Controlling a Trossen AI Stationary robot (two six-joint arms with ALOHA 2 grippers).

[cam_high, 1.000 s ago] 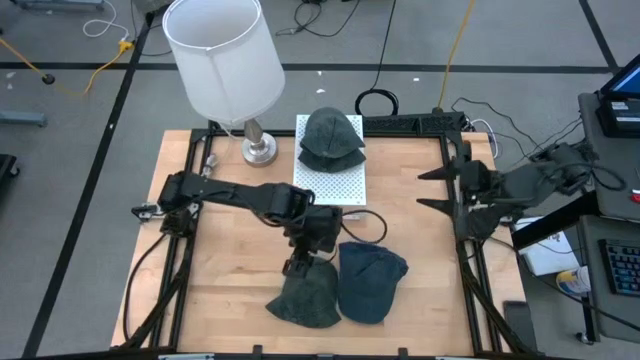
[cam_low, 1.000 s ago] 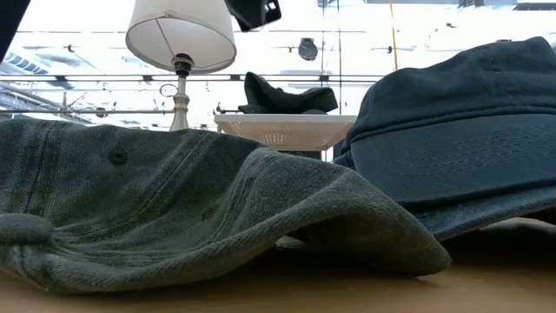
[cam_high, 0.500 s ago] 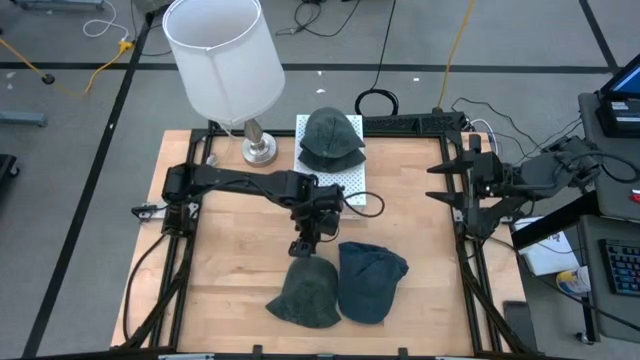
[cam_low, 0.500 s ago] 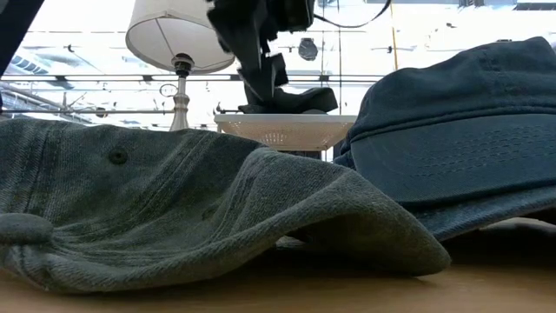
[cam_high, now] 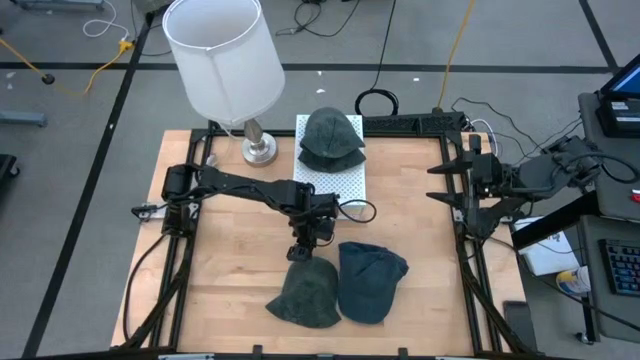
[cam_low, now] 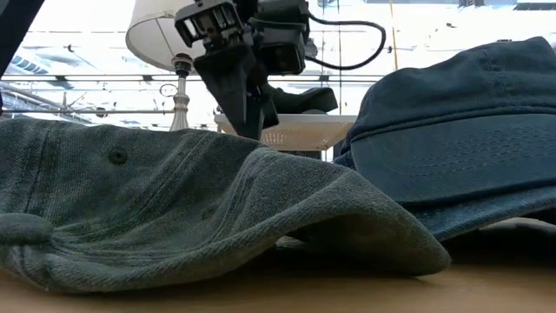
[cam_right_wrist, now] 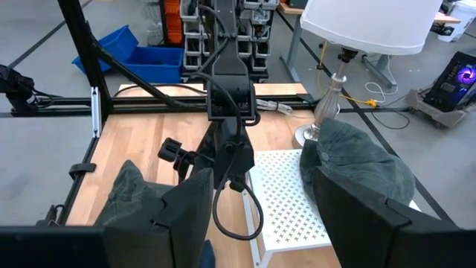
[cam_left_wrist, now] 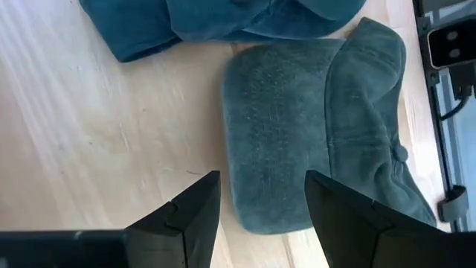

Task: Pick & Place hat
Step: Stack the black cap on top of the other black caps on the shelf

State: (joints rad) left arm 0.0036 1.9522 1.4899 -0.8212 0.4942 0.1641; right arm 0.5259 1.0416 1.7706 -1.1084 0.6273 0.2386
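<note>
The grey-green hat (cam_high: 306,296) lies flat on the wooden table (cam_high: 225,260), directly below the left gripper (cam_high: 300,251), whose two dark fingers (cam_left_wrist: 182,216) stand spread apart with nothing between them. In the left wrist view the brim of this hat sits just past the parted fingertips, not touching them. Just beside the hat, touching it on the side away from the left arm's base, lies a blue hat (cam_high: 371,280). Farther from the gripper, beyond the arm, a third dark hat (cam_high: 331,138) rests on a white perforated stand (cam_high: 338,180), next to a lamp (cam_high: 222,60). The right gripper (cam_high: 448,185) waits at the table's right edge, its fingers also spread and empty.
</note>
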